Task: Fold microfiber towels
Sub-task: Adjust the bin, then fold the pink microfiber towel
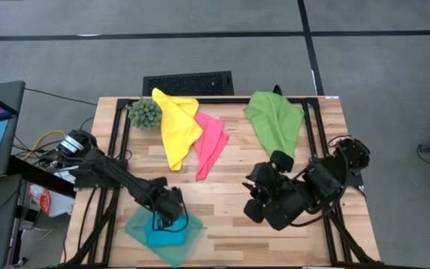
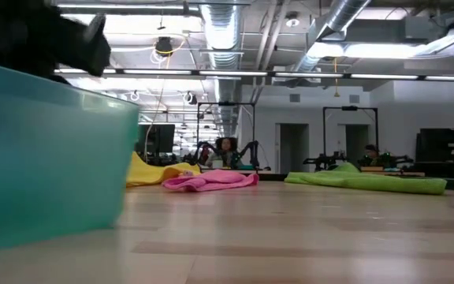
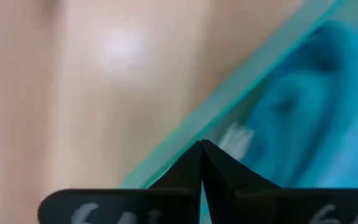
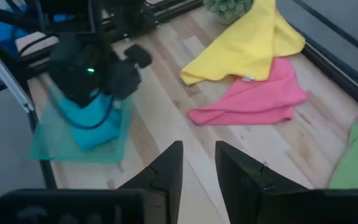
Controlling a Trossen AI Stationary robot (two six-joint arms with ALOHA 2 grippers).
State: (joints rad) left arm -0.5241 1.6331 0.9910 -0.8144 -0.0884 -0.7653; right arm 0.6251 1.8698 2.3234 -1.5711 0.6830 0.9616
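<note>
Left gripper over teal tray, fingers pinched together at blue towel; can't confirm cloth is actually caught.
Lower left: blue towel bunched in tray at table's front edge. Upper middle: yellow towel overlapping pink towel, plant touching yellow. Upper right: green towel by rail. Right gripper lower right, released, small gap, holding nothing. Towels likely light, limp, grippy; best pinched at a corner or hem. Bare wood at centre-bottom gives folding room; tray wall may snag.
</note>
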